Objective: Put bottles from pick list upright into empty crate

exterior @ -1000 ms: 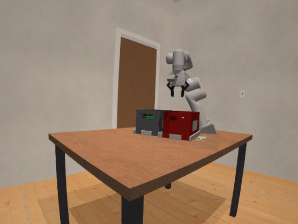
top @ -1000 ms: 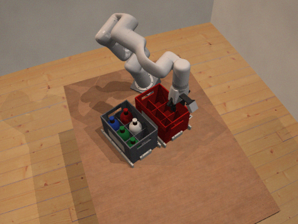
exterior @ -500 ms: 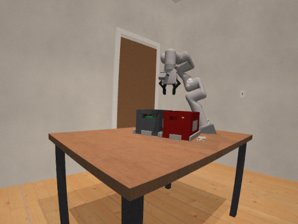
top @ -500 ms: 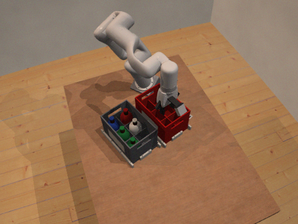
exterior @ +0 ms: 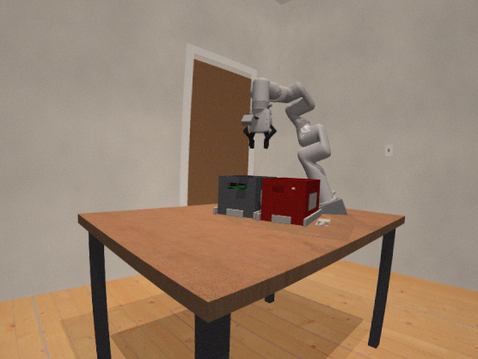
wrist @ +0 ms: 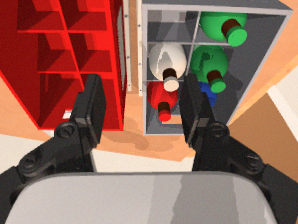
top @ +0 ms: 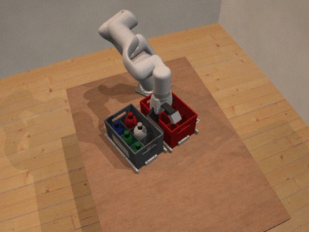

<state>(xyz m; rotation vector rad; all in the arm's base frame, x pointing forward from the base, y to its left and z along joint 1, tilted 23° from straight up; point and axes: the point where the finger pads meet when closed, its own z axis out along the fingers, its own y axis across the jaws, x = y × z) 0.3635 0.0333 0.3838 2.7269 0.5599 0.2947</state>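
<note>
Wooden table (exterior: 180, 253), door behind; gripper (exterior: 258, 142) apart and holding nothing, high above the crates. Bottles sit in grey crate (top: 155, 133), red crate (top: 189, 122) has none. We judge the red bottle (wrist: 162, 100) rigid, smooth, maybe slippery: grip at the neck below the cap

Plain grey walls (exterior: 107, 107), brown door (exterior: 217, 133), plank floor (top: 33, 116), dark-legged wooden table (exterior: 241, 262).
</note>
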